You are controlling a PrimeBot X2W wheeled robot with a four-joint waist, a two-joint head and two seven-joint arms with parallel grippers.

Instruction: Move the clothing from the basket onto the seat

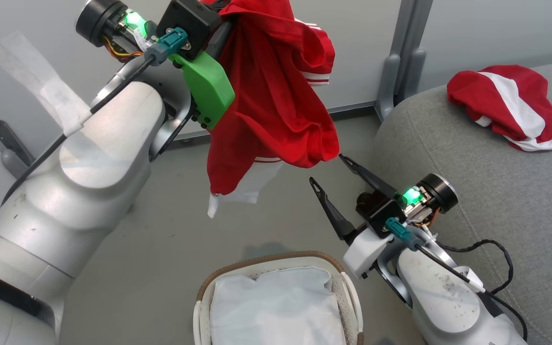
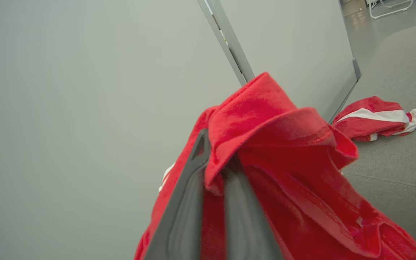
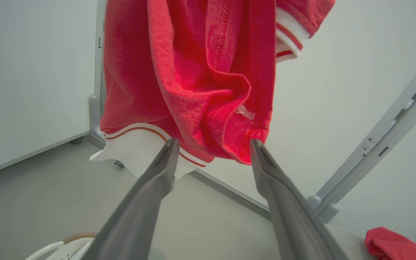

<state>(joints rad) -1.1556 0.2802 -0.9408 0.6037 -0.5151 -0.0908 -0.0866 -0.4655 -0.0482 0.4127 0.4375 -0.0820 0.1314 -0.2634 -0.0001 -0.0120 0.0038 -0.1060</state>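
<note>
- While one piece of the clothing, the landed garment (image 1: pixel 506 105), lies crumpled on the seat (image 1: pixel 472 201) right at its far, rounded edge, the other has not got there, so I judge the task about half done.
- The hanging garment (image 1: pixel 271 96) dangles in the air from the left tool (image 2: pixel 213 159). Its two fingers (image 2: pixel 190 187) are closed together on a bunch of red fabric near the top, and in the left wrist view the cloth drapes over one finger and hides its tip.
- It hangs above the floor (image 1: pixel 161 249), beyond the basket (image 1: pixel 266 260) and to the left of the seat's edge in the head view, with its white-banded hem clear of both.
- What shows of the basket's inside is the white liner (image 1: pixel 276 306) with no red on it — so the lifting-out looks finished, though the frame cuts off the near part of the basket.
- The right tool (image 1: pixel 327 169) is spread wide and holds nothing. Its tips point up at the lower folds of the hanging garment, very near the hem; I cannot tell whether they touch the fabric.
- What is left, as I read it, is to carry the hanging garment to the robot's right until it is over the grey cushion, then lower it and let go, with room beside the landed garment.
- A likely snag is the long trailing hem — it could catch on the right tool's open fingers, or drag over the seat's edge and pull the cloth back toward the floor.
</note>
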